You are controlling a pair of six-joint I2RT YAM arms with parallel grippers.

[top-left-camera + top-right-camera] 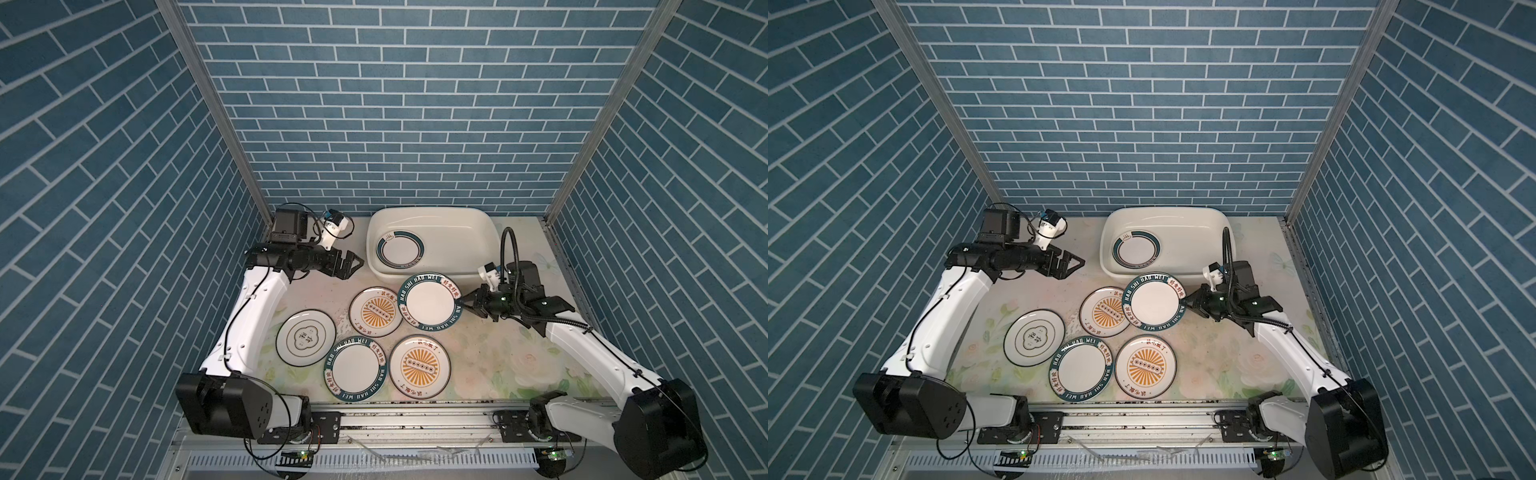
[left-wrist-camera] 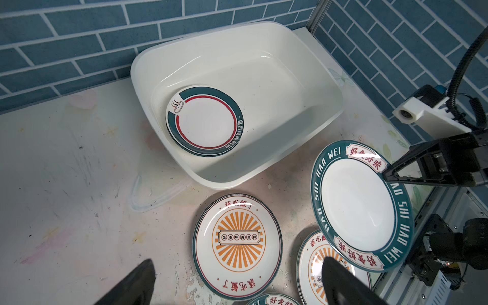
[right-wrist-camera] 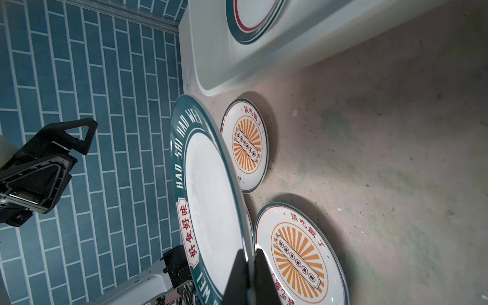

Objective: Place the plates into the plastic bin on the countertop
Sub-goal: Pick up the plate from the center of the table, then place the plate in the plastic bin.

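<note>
1. The left gripper [image 1: 351, 266] hovers with its fingers [image 2: 343, 280] spread and nothing between them. It is likely parked clear while the other arm works.
2. Four plates lie flat on the counter [image 1: 498, 357], below and in front of those spread fingers. They are a black-rimmed plate [image 1: 305, 337], a near lettered plate [image 1: 356, 369], a far sunburst plate [image 1: 375, 312] and a near sunburst plate [image 1: 419, 365]. None has been binned yet.
3. The bin [image 1: 478, 232] stands beyond both sets of fingertips. A ringed plate [image 1: 400, 248] lies flat in the end nearer the left fingers.
4. The right gripper [image 1: 461, 300] pinches the rim of the held plate [image 1: 430, 302], one finger [image 3: 237, 280] on each face. The plate reaches out from the tips, raised, tilted and just short of the bin. A rim grip is probably the only hold a flat plate offers.
5. The right wrist view shows the pinch and the gap beneath the held plate. The left wrist view shows what looks like a second rim under the ringed plate. Only the top views show the black-rimmed plate.
</note>
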